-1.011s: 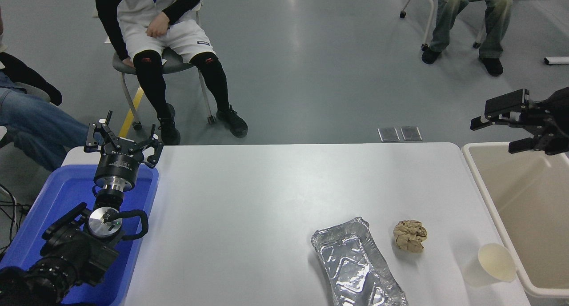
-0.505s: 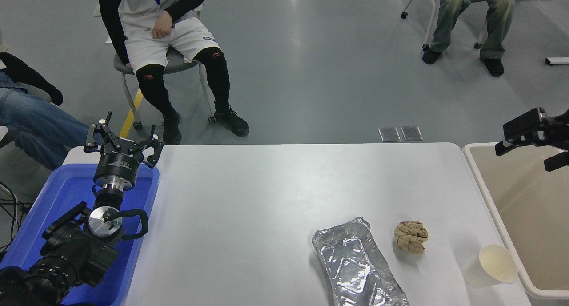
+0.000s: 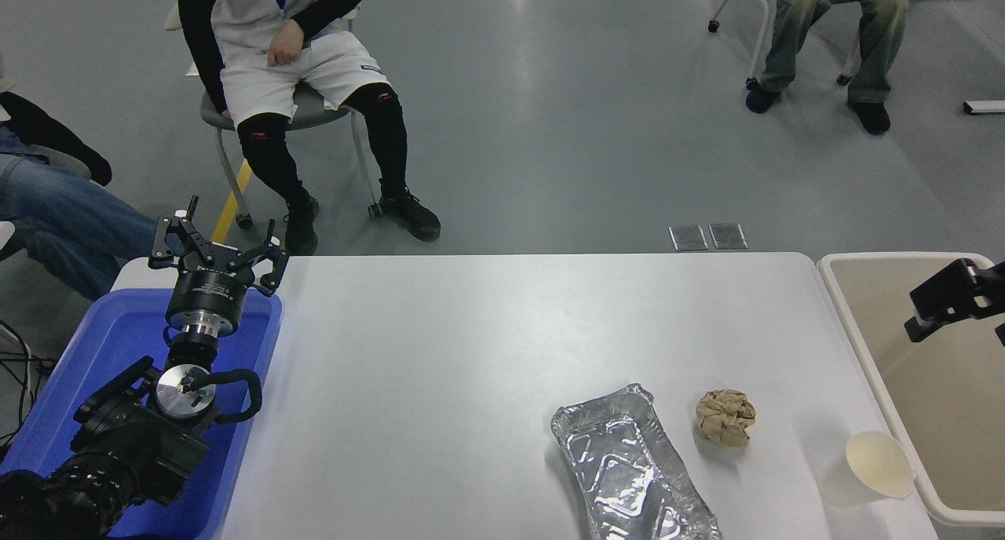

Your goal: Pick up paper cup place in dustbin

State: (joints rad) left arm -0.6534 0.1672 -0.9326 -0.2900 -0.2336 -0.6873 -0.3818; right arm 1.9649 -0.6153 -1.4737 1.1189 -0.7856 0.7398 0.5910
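**Reaching for the cup beside the bin**

The white table (image 3: 471, 352) carries three loose items at its near right, and the beige dustbin (image 3: 844, 304) stands against its right edge. The right gripper (image 3: 954, 308) hangs over the bin's open mouth, cut off by the picture's edge; only one dark finger shows clearly, so I cannot tell whether it is spread or closed, and nothing is seen in it. The left gripper (image 3: 216, 246) is parked far off to its left over the blue tub (image 3: 118, 336), fingers spread and empty.

The paper cup (image 3: 867, 467) stands upright, below and a little left of the right gripper, just beside the bin's near wall, mouth facing up. The foil tray (image 3: 632, 465) and crumpled paper ball (image 3: 725, 417) sit further left of it.

To do this step well, the gripper should probably come down toward the near edge, clear the bin rim, and close gently across the cup's body: thin paper crushes, and an upright cup may tip over.

Against the earlier frames, the right gripper is lower and further right, more of it out of view; the cup, ball and tray have not moved.
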